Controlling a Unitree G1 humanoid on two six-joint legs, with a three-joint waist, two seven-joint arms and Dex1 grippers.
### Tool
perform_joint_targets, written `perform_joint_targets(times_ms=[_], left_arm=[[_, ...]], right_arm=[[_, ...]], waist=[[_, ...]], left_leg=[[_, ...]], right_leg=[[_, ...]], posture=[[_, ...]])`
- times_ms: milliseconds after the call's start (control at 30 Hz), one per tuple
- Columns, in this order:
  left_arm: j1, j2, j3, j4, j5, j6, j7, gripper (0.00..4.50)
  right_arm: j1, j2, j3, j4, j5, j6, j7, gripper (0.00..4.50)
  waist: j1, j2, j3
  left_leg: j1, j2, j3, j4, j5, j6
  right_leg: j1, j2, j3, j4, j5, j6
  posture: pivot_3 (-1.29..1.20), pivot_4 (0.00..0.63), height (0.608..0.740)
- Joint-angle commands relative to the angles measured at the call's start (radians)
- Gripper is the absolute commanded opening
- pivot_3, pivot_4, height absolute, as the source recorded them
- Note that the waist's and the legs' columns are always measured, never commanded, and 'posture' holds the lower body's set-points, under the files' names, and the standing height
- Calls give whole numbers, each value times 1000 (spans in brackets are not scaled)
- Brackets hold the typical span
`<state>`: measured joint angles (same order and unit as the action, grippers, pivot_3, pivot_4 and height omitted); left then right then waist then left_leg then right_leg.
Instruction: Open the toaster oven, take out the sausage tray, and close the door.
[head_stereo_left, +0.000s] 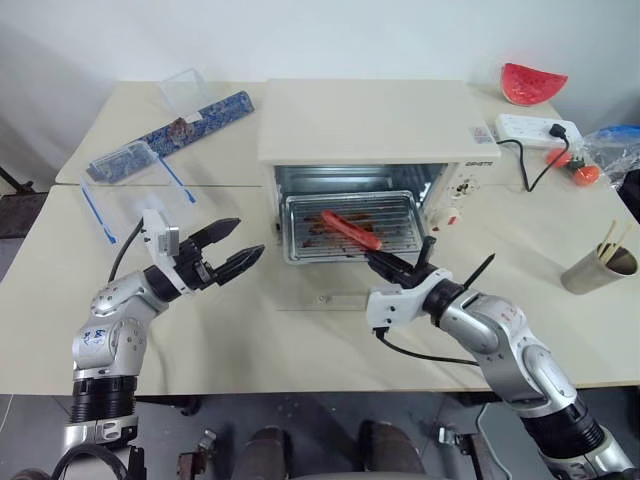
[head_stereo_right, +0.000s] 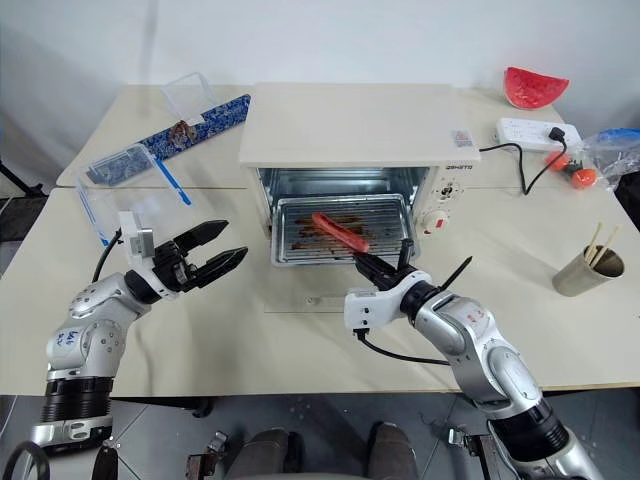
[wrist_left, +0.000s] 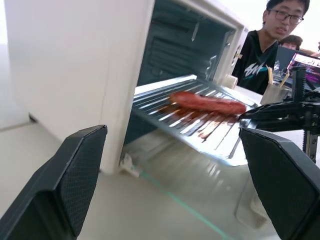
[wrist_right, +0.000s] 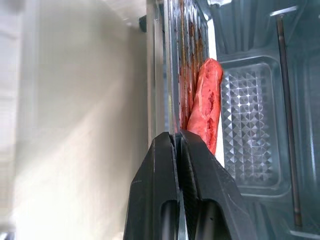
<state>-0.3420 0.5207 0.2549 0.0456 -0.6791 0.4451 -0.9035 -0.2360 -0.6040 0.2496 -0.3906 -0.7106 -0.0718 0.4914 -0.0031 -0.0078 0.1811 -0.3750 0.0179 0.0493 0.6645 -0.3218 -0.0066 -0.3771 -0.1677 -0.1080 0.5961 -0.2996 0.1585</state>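
Observation:
The cream-white toaster oven (head_stereo_left: 370, 120) stands at the back middle of the table. Its glass door (head_stereo_left: 330, 298) lies folded down flat in front of it. The silver sausage tray (head_stereo_left: 395, 222) sticks partway out of the oven mouth, with a red sausage (head_stereo_left: 352, 230) and brown stains on it. My right gripper (head_stereo_left: 378, 262) is shut on the tray's front rim (wrist_right: 170, 75), close by the sausage (wrist_right: 206, 107). To the left of the oven, above the table, my left gripper (head_stereo_left: 235, 250) is open and holds nothing, pointing toward the tray (wrist_left: 165, 107).
A clear plastic box with blue clips (head_stereo_left: 130, 195) and a blue patterned board (head_stereo_left: 200, 120) lie at the left. At the right are a power strip (head_stereo_left: 535, 128), a watermelon slice (head_stereo_left: 532, 82), a plastic bag (head_stereo_left: 610, 140) and a cup of sticks (head_stereo_left: 598, 268). A person (wrist_left: 260, 50) is beyond the table.

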Motion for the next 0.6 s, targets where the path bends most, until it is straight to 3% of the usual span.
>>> perform_joint_targets(times_ms=[33,333,600], left_arm=[[-1,45,54,-57,-188,273,39,4500],[-93,66,65,-76,-398,701,228,4500],[-175,-26,104,-61,-559,947,488,4500]], right_arm=[[38,-31,-74,-74,33,-38,-19,21],[137,-63,-104,-128,37,-115,-17,21],[162,-74,-139,-192,64,-132,9,21]], waist=[[3,0,0],[2,-1,0],[2,-1,0]], left_leg=[[0,0,0,0,0,0],[0,0,-1,1,0,0],[0,0,-1,1,0,0]], right_leg=[[0,0,0,0,0,0],[0,0,0,1,0,0],[1,0,1,1,0,0]], posture=[[0,150,740],[0,150,740],[0,150,740]])
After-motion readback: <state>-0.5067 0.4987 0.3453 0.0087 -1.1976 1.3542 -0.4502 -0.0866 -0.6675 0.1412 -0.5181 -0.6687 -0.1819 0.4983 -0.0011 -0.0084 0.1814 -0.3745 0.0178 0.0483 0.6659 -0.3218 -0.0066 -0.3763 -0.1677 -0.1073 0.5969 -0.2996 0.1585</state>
